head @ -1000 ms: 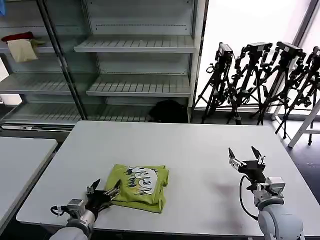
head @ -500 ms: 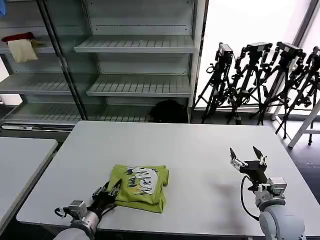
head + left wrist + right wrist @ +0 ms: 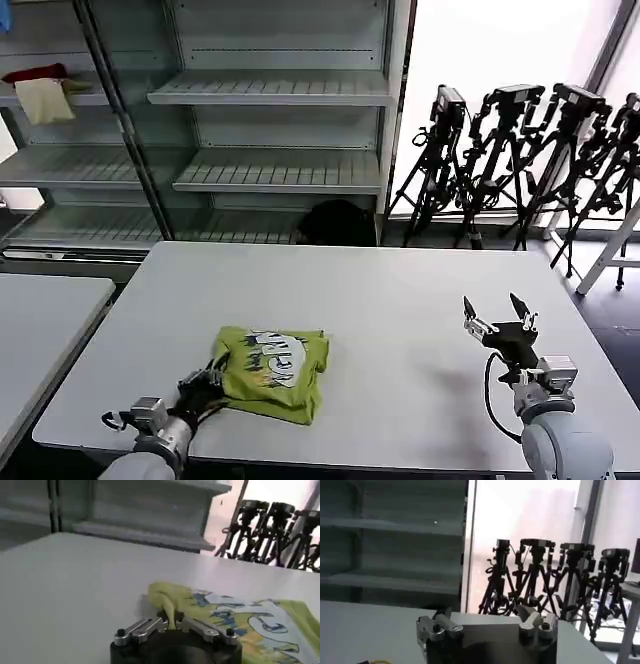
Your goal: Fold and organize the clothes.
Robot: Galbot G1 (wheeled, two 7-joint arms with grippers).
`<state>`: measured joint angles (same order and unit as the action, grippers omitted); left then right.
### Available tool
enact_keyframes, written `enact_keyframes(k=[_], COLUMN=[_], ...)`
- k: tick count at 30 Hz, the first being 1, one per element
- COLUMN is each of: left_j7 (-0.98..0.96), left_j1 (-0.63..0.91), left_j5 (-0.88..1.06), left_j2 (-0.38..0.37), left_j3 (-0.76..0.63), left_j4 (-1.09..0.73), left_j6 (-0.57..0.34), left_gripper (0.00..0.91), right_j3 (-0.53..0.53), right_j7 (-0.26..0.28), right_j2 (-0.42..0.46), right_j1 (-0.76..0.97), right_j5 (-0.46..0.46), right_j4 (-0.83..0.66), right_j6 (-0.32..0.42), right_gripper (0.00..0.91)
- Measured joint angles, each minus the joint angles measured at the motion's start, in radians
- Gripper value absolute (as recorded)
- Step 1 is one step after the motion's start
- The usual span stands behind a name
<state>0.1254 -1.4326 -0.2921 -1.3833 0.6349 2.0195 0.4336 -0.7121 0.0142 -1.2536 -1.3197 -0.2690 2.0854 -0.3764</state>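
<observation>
The clothes are one folded lime-green T-shirt (image 3: 268, 372) with a dark-and-white print facing up, lying near the front left of the white table (image 3: 400, 300). My left gripper (image 3: 207, 384) sits at the shirt's near left corner, shut on a pinch of the green fabric. The left wrist view shows that pinched fold of the T-shirt (image 3: 167, 605) rising between the jaws of my left gripper (image 3: 170, 624). My right gripper (image 3: 500, 318) is held above the table's right side, open and empty, away from the shirt. In the right wrist view the right gripper (image 3: 487, 617) stands wide open.
Empty metal shelves (image 3: 280, 90) stand behind the table, with red and cream cloths (image 3: 40, 90) on the upper left shelf. Several camera tripods (image 3: 520, 160) are at the back right. A second table (image 3: 40, 330) stands to the left.
My left gripper closed on the shirt's near left corner and pulled it; the shirt slid slightly to the left and its edge lifted. The right gripper barely moved.
</observation>
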Motion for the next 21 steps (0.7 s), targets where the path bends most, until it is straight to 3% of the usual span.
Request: enact_keyframes(k=[8,21], left_j7=[0.056,0.136], left_j1=[0.038,0.116], left_j5=[0.176,0.344], left_j2=[0.093,0.345], left_j3=[0.143,0.374], left_j4=[-0.056,-0.135], left_j6=[-0.118,-0.259], left_gripper=[0.0,0.0], right_j3=[0.002,-0.002], right_j7=[-0.001,-0.007], right_j2=[0.005,0.01], right_j1=[-0.005,-0.02], right_j5=[0.0,0.005], right_j4=[-0.012,-0.037], right_j6=[0.013,0.039], right_gripper=[0.907,0.907])
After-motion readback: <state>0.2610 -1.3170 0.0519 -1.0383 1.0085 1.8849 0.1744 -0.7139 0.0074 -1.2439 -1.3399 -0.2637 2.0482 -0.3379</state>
